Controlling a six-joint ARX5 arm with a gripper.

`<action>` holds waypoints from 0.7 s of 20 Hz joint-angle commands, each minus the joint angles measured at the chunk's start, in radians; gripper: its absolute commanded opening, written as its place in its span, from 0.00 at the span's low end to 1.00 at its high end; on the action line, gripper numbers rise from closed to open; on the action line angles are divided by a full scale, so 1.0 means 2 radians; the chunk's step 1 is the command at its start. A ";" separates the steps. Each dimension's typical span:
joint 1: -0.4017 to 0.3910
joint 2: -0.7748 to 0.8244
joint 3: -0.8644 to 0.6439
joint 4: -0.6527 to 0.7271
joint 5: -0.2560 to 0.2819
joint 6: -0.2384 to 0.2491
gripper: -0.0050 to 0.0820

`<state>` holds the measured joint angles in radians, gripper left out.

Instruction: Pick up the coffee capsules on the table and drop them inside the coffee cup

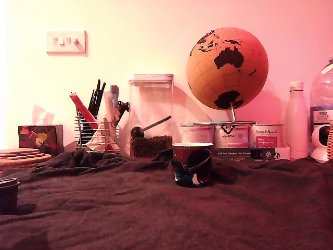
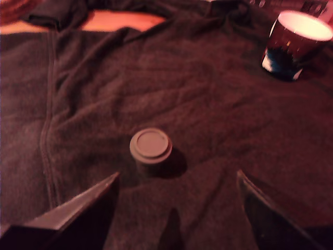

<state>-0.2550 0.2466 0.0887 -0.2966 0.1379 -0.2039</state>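
Dark capsule [image 2: 151, 146] framed for a grasp
Gripper [image 2: 177, 208] is held spread wide, empty, short of the capsule; coffee cup [image 2: 296, 44] stands well apart from it, mouth upward.

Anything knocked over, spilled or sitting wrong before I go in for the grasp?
Nothing stands out. The coffee capsule stands with its flat rim up on the brown cloth, alone ahead of the open jaws of the gripper. The coffee cup stands upright, no spill around it. The cloth is wrinkled, nothing more.
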 commanded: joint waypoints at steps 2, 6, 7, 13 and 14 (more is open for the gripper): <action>-0.002 0.004 -0.009 0.008 0.002 -0.002 0.81; -0.002 0.012 -0.023 0.035 -0.006 -0.003 0.81; -0.002 0.018 -0.024 0.044 -0.006 -0.003 0.81; -0.002 0.055 -0.025 0.076 -0.006 0.001 0.81; -0.002 0.065 -0.025 0.085 -0.006 0.002 0.81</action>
<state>-0.2550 0.3607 0.0639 -0.1425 0.1287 -0.2035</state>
